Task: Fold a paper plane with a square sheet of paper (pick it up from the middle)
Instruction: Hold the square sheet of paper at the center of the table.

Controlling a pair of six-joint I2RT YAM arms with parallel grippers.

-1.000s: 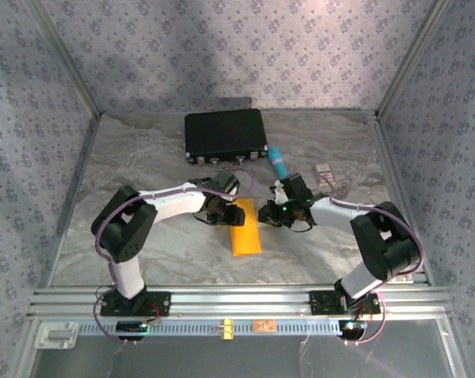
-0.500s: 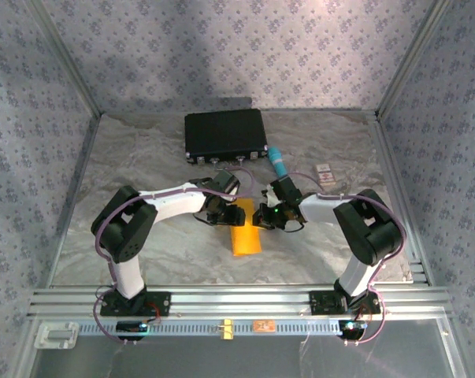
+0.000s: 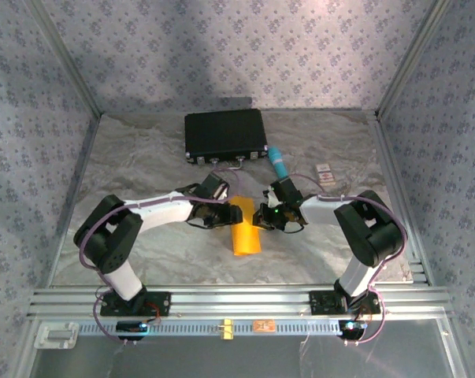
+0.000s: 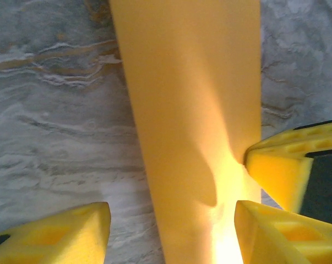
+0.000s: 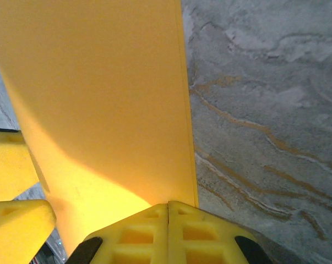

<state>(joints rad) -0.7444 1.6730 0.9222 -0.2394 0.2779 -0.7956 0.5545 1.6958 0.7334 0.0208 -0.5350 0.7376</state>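
Grey marbled tabletop, floral-papered walls on three sides. Black rectangular case at 12 o'clock, short teal tube at its 4 o'clock. Narrow folded orange-yellow sheet of paper lies mid-table. Left gripper at the sheet's 10 o'clock, fingers wide apart, straddling the sheet. Right gripper at 2 o'clock, fingers pressed together, apparently pinching the sheet's edge.
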